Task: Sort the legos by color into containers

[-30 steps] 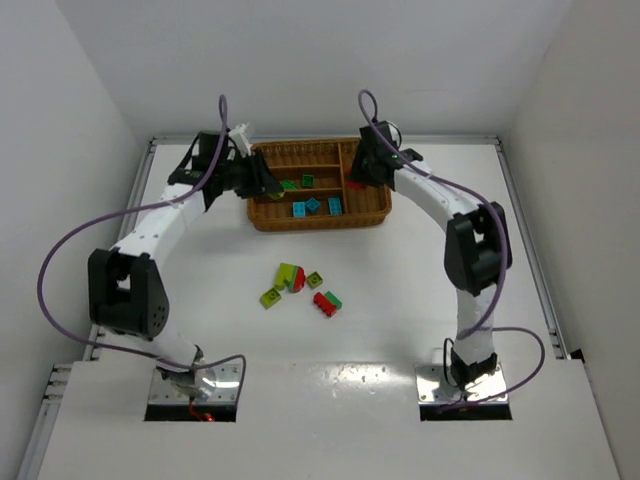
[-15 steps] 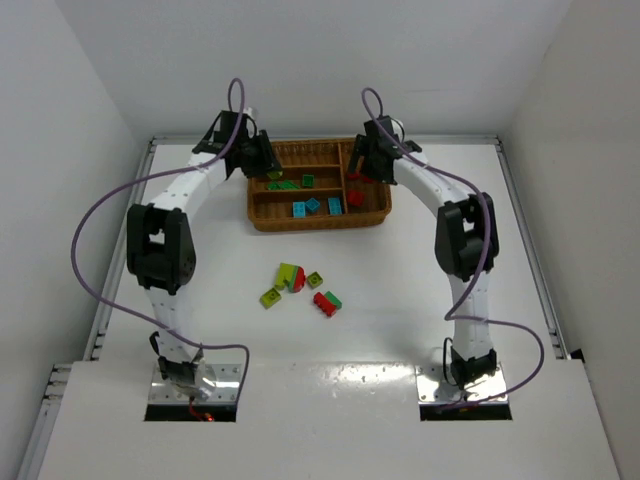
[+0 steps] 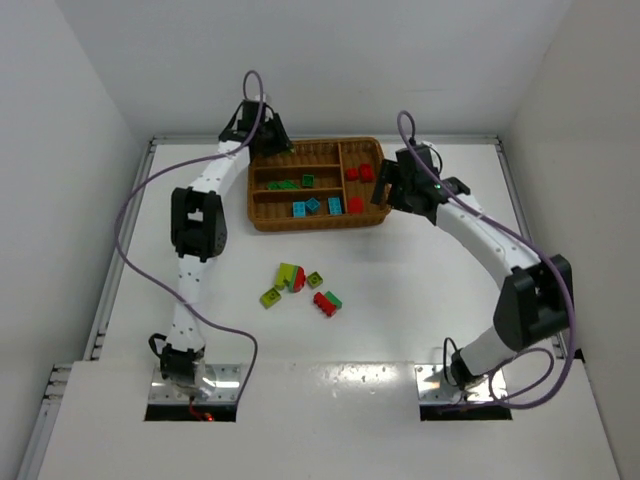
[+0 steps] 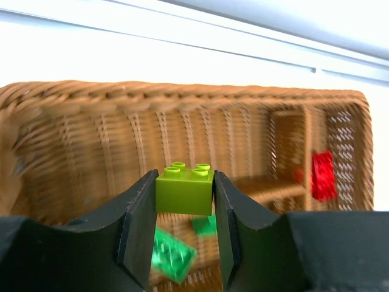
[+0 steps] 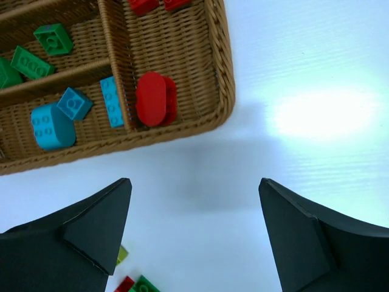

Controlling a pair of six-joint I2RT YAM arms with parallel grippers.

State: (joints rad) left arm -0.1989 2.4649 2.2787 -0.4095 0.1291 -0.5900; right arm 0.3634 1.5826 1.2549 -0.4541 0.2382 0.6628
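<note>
Swinging round to the far left corner of the tray (image 3: 320,223), the left fingers (image 4: 138,226) now pinch a lime brick (image 4: 184,190) above the wicker, ready for a drop; the right fingers (image 5: 91,230), pulled back off the tray, gape wide and empty, red bricks (image 3: 360,172) left in the upright slot (image 3: 373,192). Motion blur hides which slot lies below

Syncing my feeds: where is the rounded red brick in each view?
Top external: rounded red brick, near end of the upright slot of the wicker tray.
Right wrist: upper centre, same slot.
Left wrist: a red blur at right; cannot tell if it is this brick.
Shared landmark: the wicker tray.
</note>
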